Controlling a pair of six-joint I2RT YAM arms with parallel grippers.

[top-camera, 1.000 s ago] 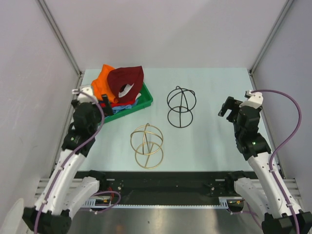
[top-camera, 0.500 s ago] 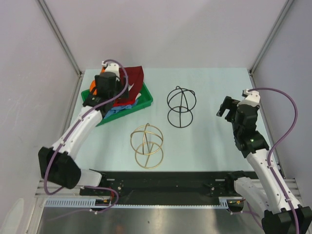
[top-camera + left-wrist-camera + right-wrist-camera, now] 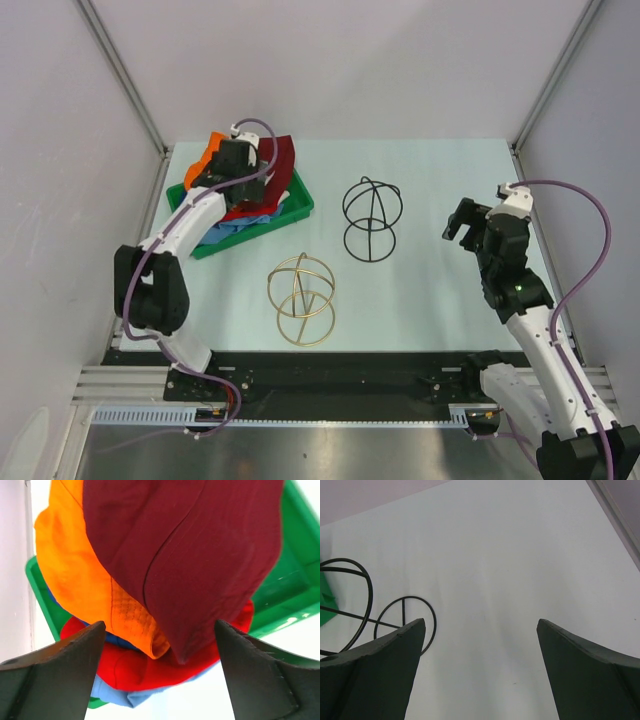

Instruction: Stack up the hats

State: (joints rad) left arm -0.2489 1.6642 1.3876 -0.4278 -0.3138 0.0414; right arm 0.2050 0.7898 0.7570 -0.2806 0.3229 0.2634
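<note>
Several hats lie piled in the green tray at the back left. A maroon hat is on top, beside an orange hat. A red hat and a light blue hat lie under them. My left gripper hangs open just above the pile. In the left wrist view the maroon hat, orange hat, red hat and light blue hat fill the space beyond the left gripper, which holds nothing. My right gripper stands open over bare table at the right, and nothing is between the right gripper's fingers.
A black wire globe frame stands mid-table, and its base ring shows in the right wrist view. A gold wire globe frame stands nearer the front. The tray's green wall rises right of the pile. Grey walls close in the table.
My left arm has swung from the table's left edge down and back over the tray, ending above the hat pile. The right arm has barely shifted.
</note>
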